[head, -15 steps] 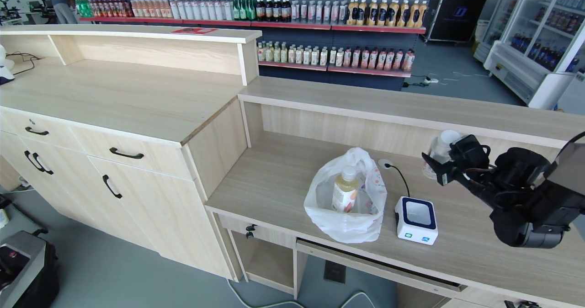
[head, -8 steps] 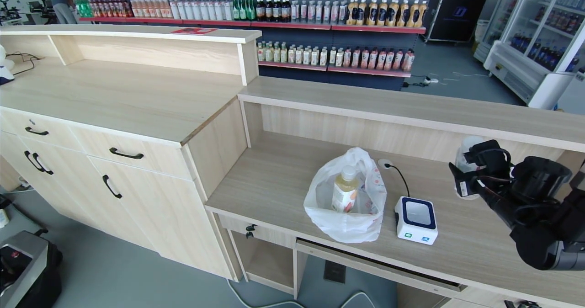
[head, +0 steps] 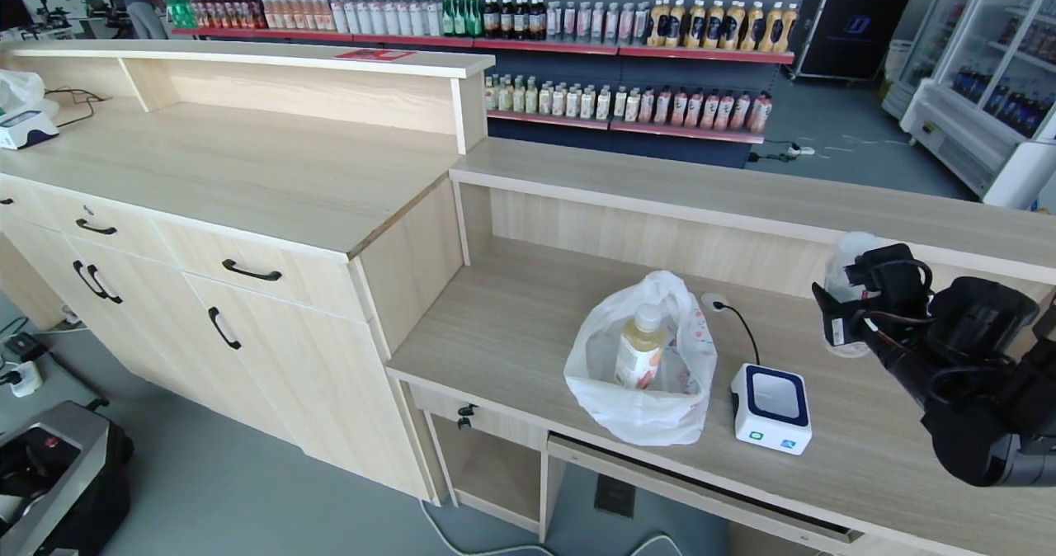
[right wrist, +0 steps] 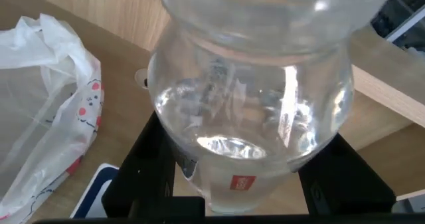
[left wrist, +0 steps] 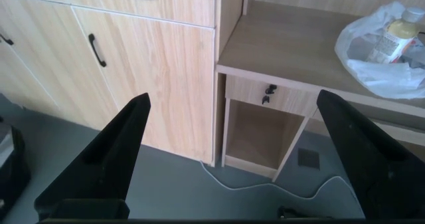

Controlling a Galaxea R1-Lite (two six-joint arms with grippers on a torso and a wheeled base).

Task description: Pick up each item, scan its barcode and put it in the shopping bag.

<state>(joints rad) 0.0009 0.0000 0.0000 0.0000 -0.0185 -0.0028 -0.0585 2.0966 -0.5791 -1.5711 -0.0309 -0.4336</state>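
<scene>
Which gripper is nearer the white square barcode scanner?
Right. The right gripper, gripping a clear plastic bottle, is over the counter beside the scanner; the left gripper is off the counter, to the left of the white plastic bag.

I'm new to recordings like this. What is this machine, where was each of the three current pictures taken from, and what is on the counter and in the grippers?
This is a two-armed robot on wheels, working at a shop counter. The wide picture comes from a camera on its head, looking down. The other two come from cameras on its wrists, each looking along its own gripper. On the lower counter stands a white shopping bag with a yellowish bottle upright inside. Beside the bag is a small white barcode scanner on a cable. The right gripper is closed on a clear bottle, to the right of the scanner and farther back. The left gripper is open and empty, over the floor in front of the cupboards.
</scene>
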